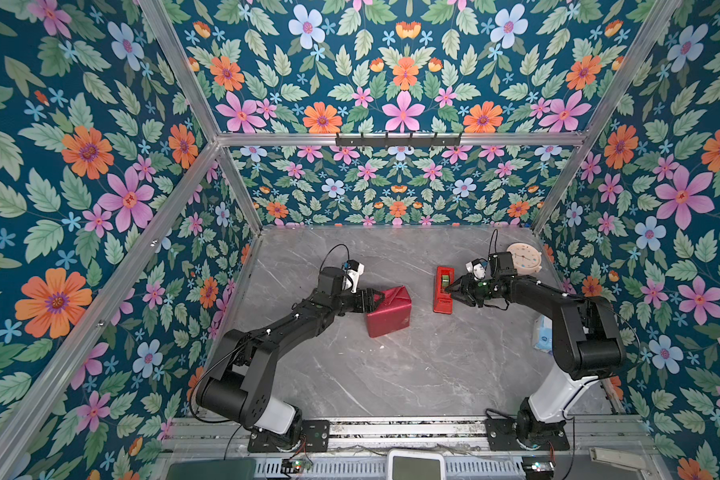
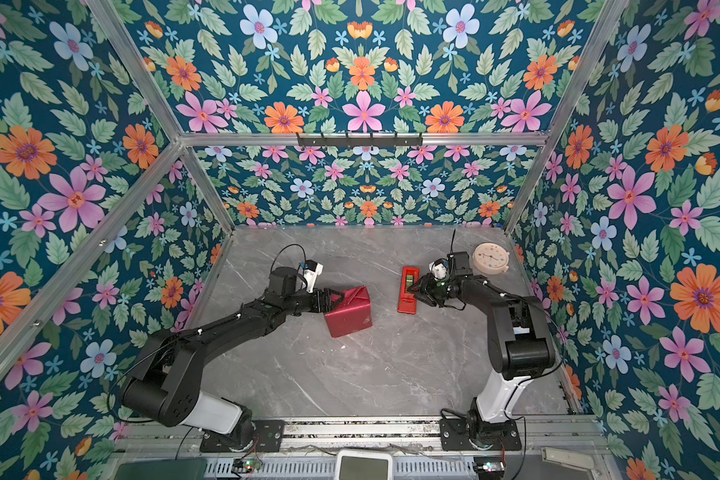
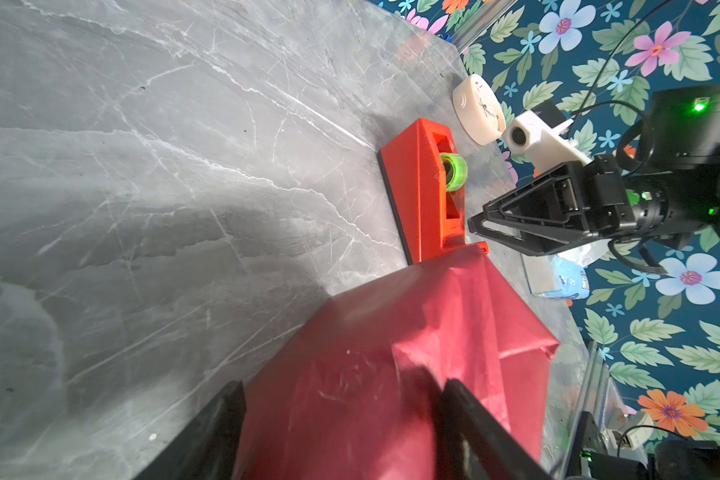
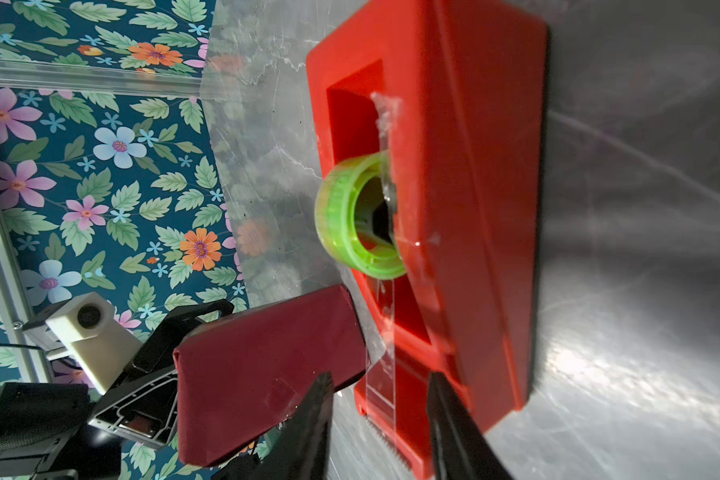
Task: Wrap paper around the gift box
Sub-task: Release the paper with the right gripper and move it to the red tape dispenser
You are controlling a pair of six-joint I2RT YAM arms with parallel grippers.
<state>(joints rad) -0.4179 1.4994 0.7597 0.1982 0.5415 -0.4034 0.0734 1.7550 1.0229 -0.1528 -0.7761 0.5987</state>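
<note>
On the surface (image 1: 412,374), we see the left end effector (image 1: 374,300) clamping the paper (image 1: 391,318) round the hidden gift box, steadying its flaps. The right end effector (image 4: 380,386), jaws apart, straddles the tape dispenser (image 1: 441,303) strip, presumably to fetch tape.

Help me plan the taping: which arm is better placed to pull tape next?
Right. The right gripper sits at the tape dispenser, with open jaws either side of its clear tape strip. The left gripper is closed on the wrapped gift box, away from the dispenser.
</note>
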